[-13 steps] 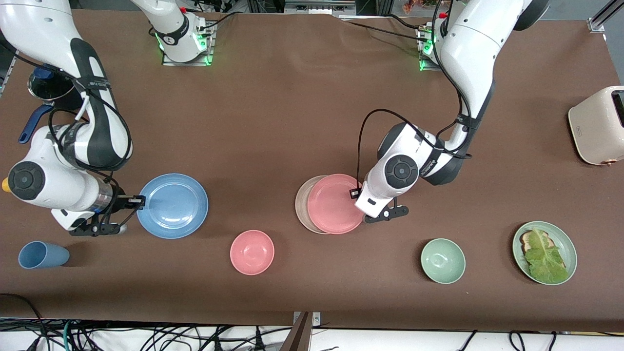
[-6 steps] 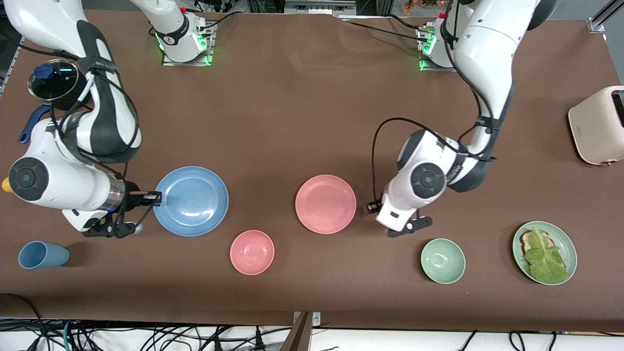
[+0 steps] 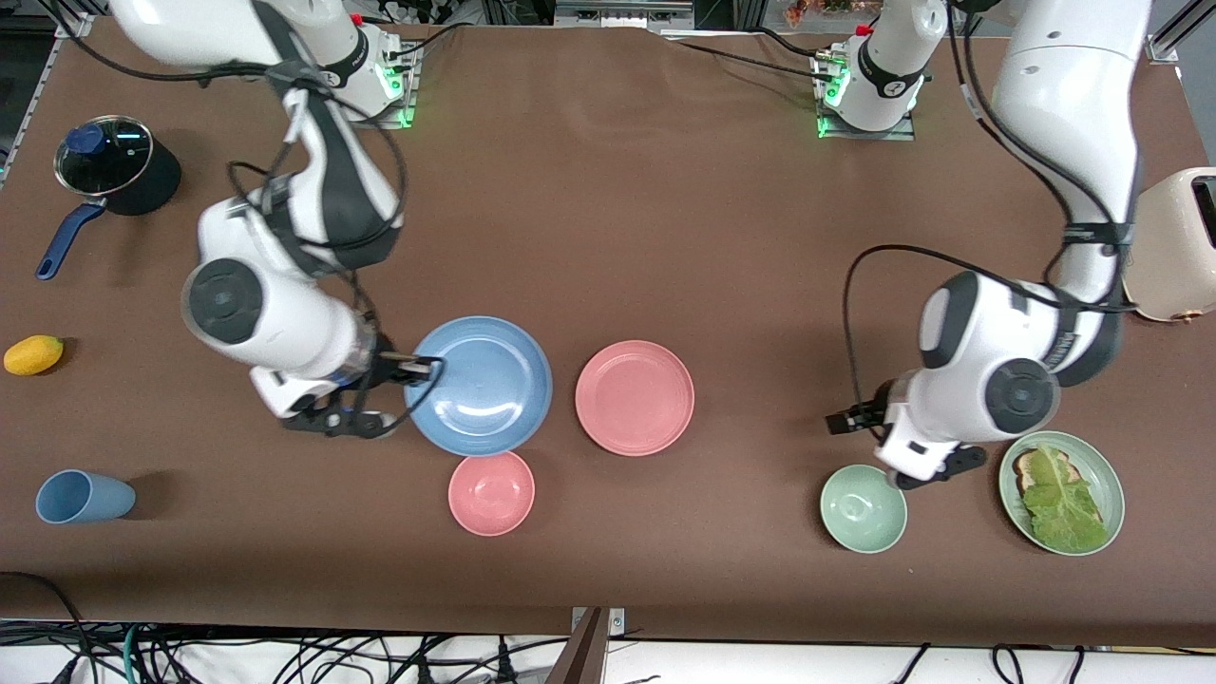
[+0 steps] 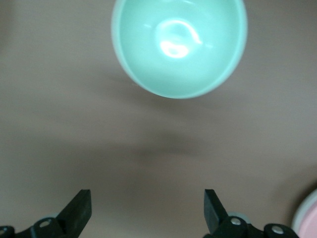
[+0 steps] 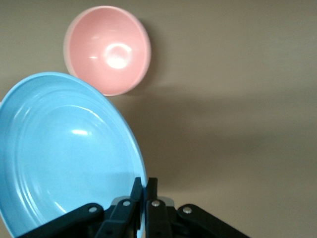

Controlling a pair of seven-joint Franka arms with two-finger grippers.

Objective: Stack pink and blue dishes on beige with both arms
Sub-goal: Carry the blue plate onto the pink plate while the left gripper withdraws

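Note:
The pink plate (image 3: 635,397) lies flat at mid-table. The beige plate is hidden. My right gripper (image 3: 421,363) is shut on the rim of the blue plate (image 3: 483,385) and holds it well above the table, beside the pink plate toward the right arm's end. In the right wrist view the fingers (image 5: 136,191) of the right gripper (image 5: 145,191) pinch the blue plate (image 5: 64,158). My left gripper (image 3: 841,421) is open and empty, over bare table beside the green bowl (image 3: 863,508). The left wrist view shows the left gripper (image 4: 147,213), the green bowl (image 4: 178,47) and the pink plate's edge (image 4: 309,218).
A pink bowl (image 3: 491,492) sits just nearer the front camera than the blue plate. A green plate with toast and lettuce (image 3: 1061,491) and a toaster (image 3: 1173,242) stand at the left arm's end. A blue cup (image 3: 84,497), a yellow fruit (image 3: 33,353) and a lidded pot (image 3: 116,176) stand at the right arm's end.
The left gripper opened and let go of the pink plate, which now covers the beige plate, then drew back toward the green bowl. The right arm carried the blue plate toward the pink plate.

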